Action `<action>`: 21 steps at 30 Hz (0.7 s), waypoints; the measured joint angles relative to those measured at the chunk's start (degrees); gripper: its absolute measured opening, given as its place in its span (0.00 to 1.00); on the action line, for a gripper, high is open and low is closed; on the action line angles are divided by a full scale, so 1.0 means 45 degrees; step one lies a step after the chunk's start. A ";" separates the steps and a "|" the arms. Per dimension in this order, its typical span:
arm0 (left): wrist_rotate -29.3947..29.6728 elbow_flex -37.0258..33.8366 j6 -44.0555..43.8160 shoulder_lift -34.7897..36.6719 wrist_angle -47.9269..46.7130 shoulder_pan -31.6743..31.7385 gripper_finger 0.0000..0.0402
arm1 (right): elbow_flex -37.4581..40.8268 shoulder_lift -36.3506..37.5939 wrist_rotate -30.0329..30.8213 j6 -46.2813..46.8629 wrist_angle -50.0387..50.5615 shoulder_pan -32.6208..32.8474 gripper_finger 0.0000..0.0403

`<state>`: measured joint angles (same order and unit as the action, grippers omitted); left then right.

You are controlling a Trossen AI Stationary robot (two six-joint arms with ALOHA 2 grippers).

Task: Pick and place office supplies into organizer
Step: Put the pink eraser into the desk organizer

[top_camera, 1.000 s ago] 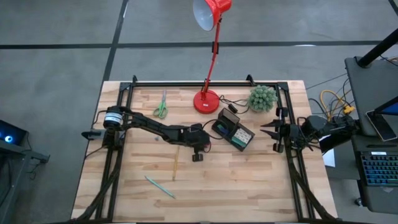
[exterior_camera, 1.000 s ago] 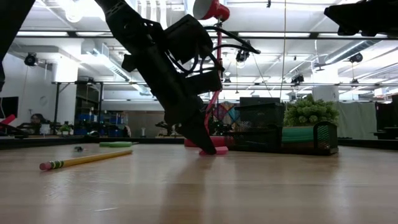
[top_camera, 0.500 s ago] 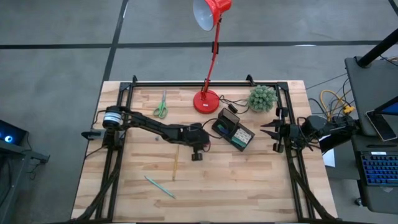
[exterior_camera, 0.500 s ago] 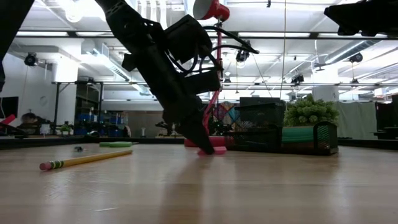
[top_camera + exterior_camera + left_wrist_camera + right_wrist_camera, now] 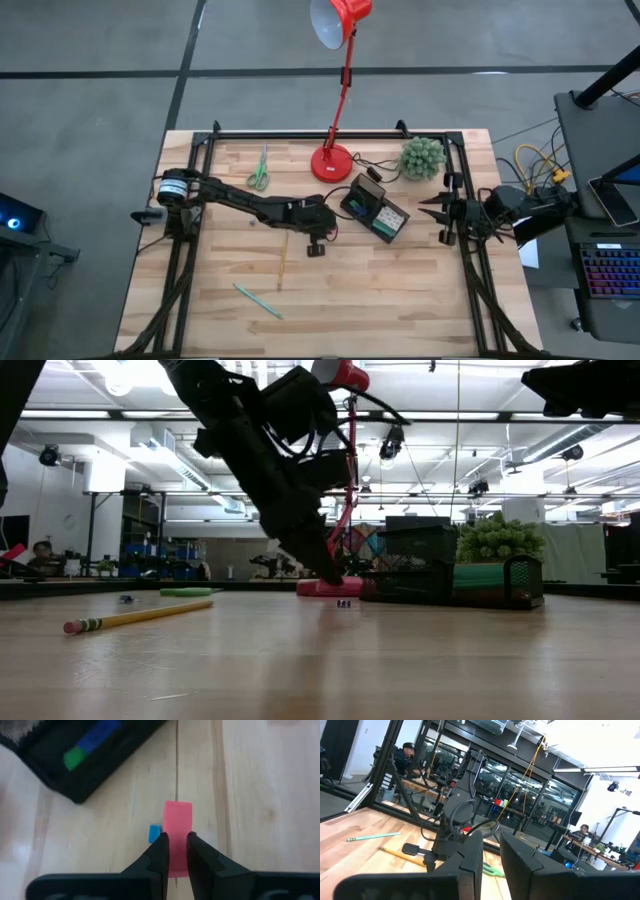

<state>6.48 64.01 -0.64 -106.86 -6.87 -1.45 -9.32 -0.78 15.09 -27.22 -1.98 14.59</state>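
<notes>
My left gripper (image 5: 175, 839) (image 5: 317, 247) is shut on a small pink piece (image 5: 178, 815), just on the near side of the black organizer (image 5: 375, 213) (image 5: 85, 765). A blue and a green piece lie in the organizer. A tiny blue piece (image 5: 154, 833) rests on the wood beside the pink one. Green-handled scissors (image 5: 259, 170), a yellow pencil (image 5: 281, 262) (image 5: 135, 617) and a teal pen (image 5: 257, 300) lie flat on the table. My right gripper (image 5: 434, 213) (image 5: 491, 842) waits at the table's right edge, slightly open. My left gripper pinches the pink piece between its two fingers at the piece's near end (image 5: 177, 851), coming from above on a slant. The far end sticks out past the fingertips. In the low view the fingertips (image 5: 330, 573) hang above the table, so the piece is lifted clear.
A red desk lamp's base (image 5: 332, 163) and a green ball plant (image 5: 422, 158) stand at the far side near the organizer. A cable runs between them. Bare wood lies on the near half, around the pencil and pen.
My left gripper has risen off the table, staying shut on the pink piece, which was on the wood a second ago and is now lifted clear. The arm has hardly moved sideways. A tiny piece stays on the table below.
</notes>
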 joint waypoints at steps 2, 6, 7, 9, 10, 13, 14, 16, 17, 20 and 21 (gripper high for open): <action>-0.0005 0.0123 0.0145 0.0017 0.0047 0.0002 0.07 | 0.0000 -0.0001 0.0000 -0.0005 -0.0005 0.0000 0.14; -0.0020 0.0336 0.0726 0.0017 0.0294 0.0035 0.07 | 0.0000 0.0000 0.0000 0.0005 -0.0003 0.0000 0.14; -0.0037 0.0377 0.0915 0.0017 0.0536 0.0053 0.07 | 0.0000 -0.0002 0.0000 0.0005 -0.0002 0.0000 0.14; -0.0034 0.0521 0.1346 0.0017 0.0930 0.0077 0.07 | 0.0000 0.0000 0.0000 0.0009 0.0000 0.0000 0.14; -0.0032 0.0594 0.1659 0.0017 0.1143 0.0083 0.07 | 0.0000 -0.0005 0.0000 0.0010 0.0000 0.0000 0.14; -0.0034 0.0867 0.2647 0.0011 0.1660 0.0161 0.07 | 0.0000 -0.0002 0.0000 0.0039 -0.0003 0.0000 0.14; -0.0034 0.0951 0.2948 -0.0002 0.1829 0.0205 0.07 | 0.0000 -0.0003 0.0000 0.0039 0.0000 0.0000 0.14; -0.0036 0.1053 0.3628 -0.0013 0.2114 0.0330 0.07 | 0.0000 -0.0001 0.0000 0.0039 -0.0001 0.0000 0.14; -0.0034 0.1059 0.4133 -0.0013 0.2230 0.0394 0.07 | 0.0000 0.0000 0.0000 0.0039 -0.0005 0.0000 0.14; -0.0030 0.1018 0.5759 -0.0032 0.2670 0.0595 0.07 | 0.0000 0.0000 0.0000 0.0039 -0.0004 0.0000 0.14; -0.0030 0.0985 0.6027 -0.0032 0.2819 0.0682 0.07 | 0.0000 -0.0002 0.0000 0.0039 -0.0002 0.0000 0.14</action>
<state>6.34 68.44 26.48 -107.00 5.82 1.62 -9.32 -0.78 15.09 -27.05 -1.99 14.59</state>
